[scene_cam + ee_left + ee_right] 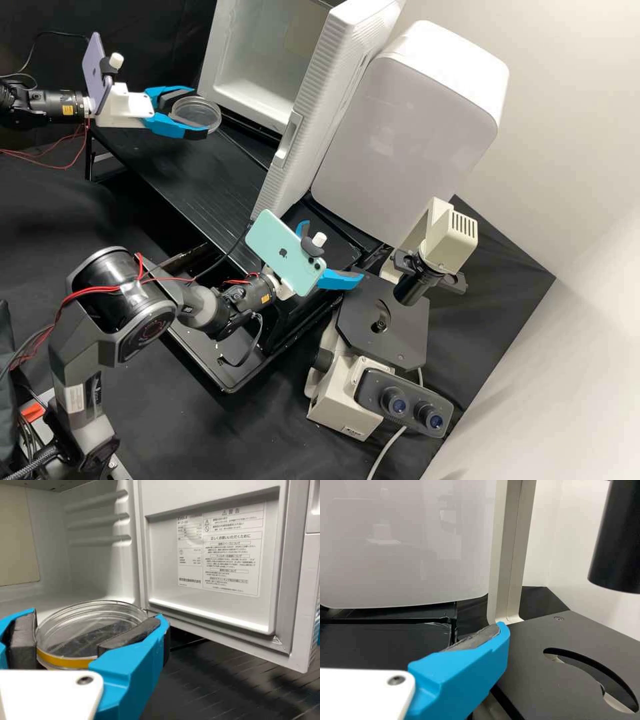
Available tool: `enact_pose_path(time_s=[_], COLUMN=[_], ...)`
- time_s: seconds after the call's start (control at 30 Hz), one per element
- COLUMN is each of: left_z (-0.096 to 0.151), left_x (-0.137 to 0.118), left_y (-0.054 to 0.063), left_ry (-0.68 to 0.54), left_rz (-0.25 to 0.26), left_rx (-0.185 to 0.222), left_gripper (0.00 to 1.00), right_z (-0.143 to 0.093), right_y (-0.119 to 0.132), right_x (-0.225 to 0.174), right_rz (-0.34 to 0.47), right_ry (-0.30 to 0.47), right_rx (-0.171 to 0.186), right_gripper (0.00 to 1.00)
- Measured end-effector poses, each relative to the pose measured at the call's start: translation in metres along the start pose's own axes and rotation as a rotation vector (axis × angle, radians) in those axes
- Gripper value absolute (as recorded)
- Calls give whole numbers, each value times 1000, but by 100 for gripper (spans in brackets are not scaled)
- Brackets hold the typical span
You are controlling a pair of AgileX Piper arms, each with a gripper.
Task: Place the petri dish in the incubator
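- The left pincer (pixel 191 112) was closed on the petri dish (pixel 89 628), one dark pad against each side of its rim, with the dish held level.
- The dish hung just outside the incubator (pixel 260 47), in front of its open mouth and above the black desk (pixel 200 180). It was not touching the chamber floor or walls.
- The incubator door (pixel 327 93) stood swung wide, so the way into the chamber looked free.
- The right pincer (pixel 340 280) sat well away from the incubator's mouth, beyond the door's outer face and over the stage of a microscope (pixel 380 320). It carried nothing I could see, and I could not tell whether it was wide or narrow.
- As I judged it, the pick-up and the carry to the incubator were done.
- What remained was to take the dish in over the threshold, set it on the chamber floor, let go and draw the arm back out.
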Motion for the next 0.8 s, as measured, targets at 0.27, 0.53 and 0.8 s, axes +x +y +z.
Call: enact_pose_path(time_s=[0.27,0.53,0.8], left_z=[10,11,3], left_x=[25,65,106], left_y=[-1,1,16], left_ry=[2,87,179], left_rz=[0,-28,-8], left_rx=[51,89,88], left_gripper=[0,0,0], right_z=[0,0,0], right_y=[0,0,0], right_x=[0,0,0], right_rz=[0,0,0], right_ry=[0,0,0], right_rx=[0,0,0], right_gripper=[100,100,100])
